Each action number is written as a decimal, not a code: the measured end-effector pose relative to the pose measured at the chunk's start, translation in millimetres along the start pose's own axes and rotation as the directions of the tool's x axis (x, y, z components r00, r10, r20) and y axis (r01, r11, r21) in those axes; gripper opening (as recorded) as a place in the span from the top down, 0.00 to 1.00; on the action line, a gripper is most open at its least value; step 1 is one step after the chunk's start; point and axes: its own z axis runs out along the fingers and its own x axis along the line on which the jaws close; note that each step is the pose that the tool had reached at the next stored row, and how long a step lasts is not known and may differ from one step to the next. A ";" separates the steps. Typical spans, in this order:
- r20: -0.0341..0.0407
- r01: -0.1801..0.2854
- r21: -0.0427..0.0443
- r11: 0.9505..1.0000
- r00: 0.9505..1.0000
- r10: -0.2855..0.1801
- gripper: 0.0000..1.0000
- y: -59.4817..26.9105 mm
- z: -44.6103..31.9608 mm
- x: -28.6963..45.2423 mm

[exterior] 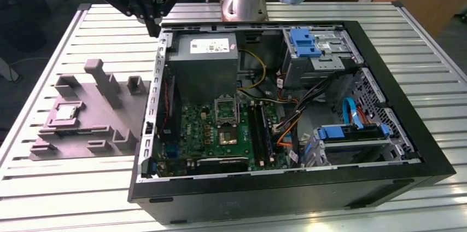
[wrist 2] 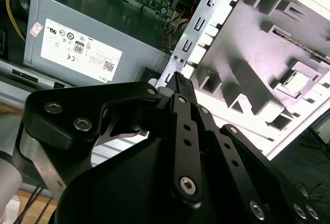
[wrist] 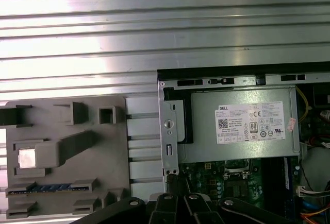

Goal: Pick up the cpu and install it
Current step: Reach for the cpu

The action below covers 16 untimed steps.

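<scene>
- Exterior view: my end effector (exterior: 153,27) hangs over the far edge of the tabletop (exterior: 44,188), by a rear corner of the open computer case (exterior: 408,133). Its fingers are drawn together on nothing. The cpu (exterior: 65,112) lies flat in a recess of the grey holder (exterior: 82,133), toward the tabletop edge at the exterior view's left and well apart from the end effector.
- Second wrist view: the end effector (wrist 2: 178,78) tapers to one closed tip. The cpu (wrist 2: 296,80) sits sunk in its pocket with holder walls close around it. I judge the reach needs the fingers spread first, then a square descent centred on the chip, so the pads take opposite edges and miss the walls.
- First wrist view: the cpu (wrist: 27,158) reads as a small, pale, bright square, thin and level. I'd expect it to need a light, even grip.
</scene>
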 end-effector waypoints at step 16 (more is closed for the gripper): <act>0.000 0.000 0.000 1.000 1.000 0.000 0.89 -0.3 -0.1 3.6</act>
